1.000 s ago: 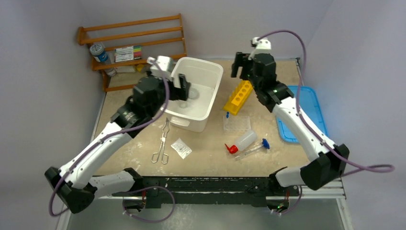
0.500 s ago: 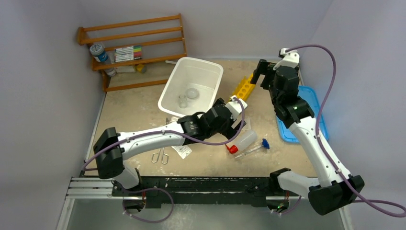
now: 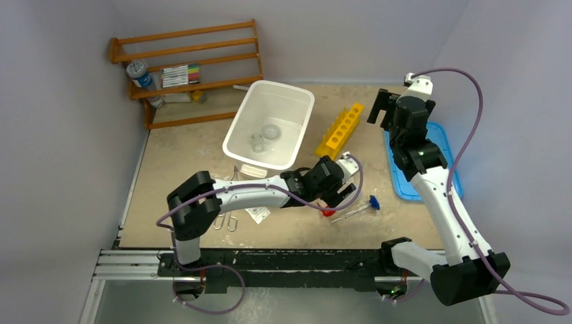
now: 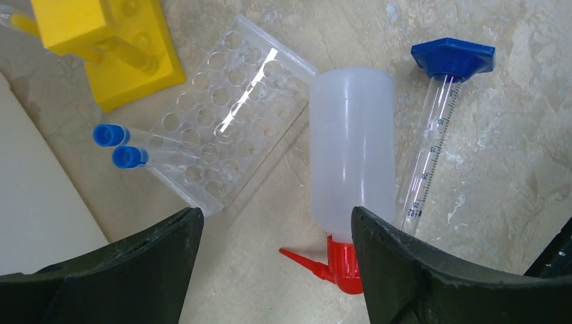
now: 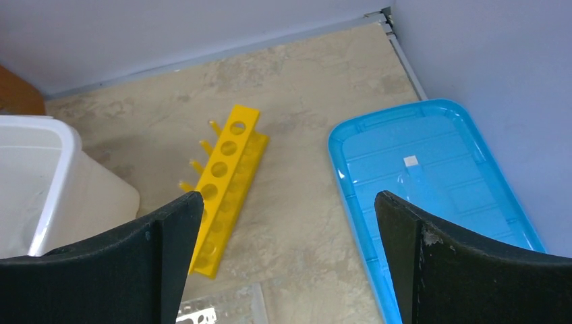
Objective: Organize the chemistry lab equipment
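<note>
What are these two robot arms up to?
They are tidying up. The left gripper hovers open over a squeeze bottle lying on the table beside a blue-ended tube; it has not gripped it yet. The right gripper is open and empty, raised above the yellow rack and blue lid. A jar and dish already sit in the white bin.

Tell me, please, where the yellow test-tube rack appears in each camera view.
Top external: the yellow test-tube rack lies centre-back, just right of the white bin.
Left wrist: top-left corner, cropped.
Right wrist: left of centre.
Shared landmark: the white bin, at the left edge of both wrist views.
</note>
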Motion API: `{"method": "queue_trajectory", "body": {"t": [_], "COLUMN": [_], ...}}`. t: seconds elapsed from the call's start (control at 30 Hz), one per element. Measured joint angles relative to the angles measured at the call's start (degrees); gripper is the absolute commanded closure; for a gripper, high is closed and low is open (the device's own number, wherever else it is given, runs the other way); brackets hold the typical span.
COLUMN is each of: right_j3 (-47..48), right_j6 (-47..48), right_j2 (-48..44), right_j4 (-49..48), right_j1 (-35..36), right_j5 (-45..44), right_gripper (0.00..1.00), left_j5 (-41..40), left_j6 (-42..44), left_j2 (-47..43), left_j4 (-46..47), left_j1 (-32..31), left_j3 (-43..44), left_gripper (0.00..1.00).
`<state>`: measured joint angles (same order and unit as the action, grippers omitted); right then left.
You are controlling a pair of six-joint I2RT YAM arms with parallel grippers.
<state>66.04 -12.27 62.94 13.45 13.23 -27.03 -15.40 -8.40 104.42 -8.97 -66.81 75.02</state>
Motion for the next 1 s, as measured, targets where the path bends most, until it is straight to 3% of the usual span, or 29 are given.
{"method": "queue_trajectory", "body": {"t": [0.13,0.37,0.77,1.0], "right_j3": [-0.7,-2.5,-3.6,-3.7], "right_j6": [0.9,1.5,2.3,2.5], "right_j2": [0.0,0.0,0.0,0.0], "right_j4": [-0.2,-0.4,-0.5,-0.7], "right_j1": [-1.4,-2.8,-3.2,-3.2], "right_j5": [0.1,1.3,2.6,3.0], "right_gripper": [0.0,0.0,0.0,0.0], "left_j5": [-1.2,-3.7,-6.1,-5.7], "left_j6": [-1.2,-5.1,-10.6,-11.6], "left_j2": [2.9,4.9,10.1,11.5], "left_j4": [0.2,0.8,0.6,0.7], "left_j1": [-0.9,-3.0,-4.1,-4.2], "left_j3": [1.2,2.7,4.6,5.2], "left_gripper": [0.13,0.1,0.13,0.22]}}
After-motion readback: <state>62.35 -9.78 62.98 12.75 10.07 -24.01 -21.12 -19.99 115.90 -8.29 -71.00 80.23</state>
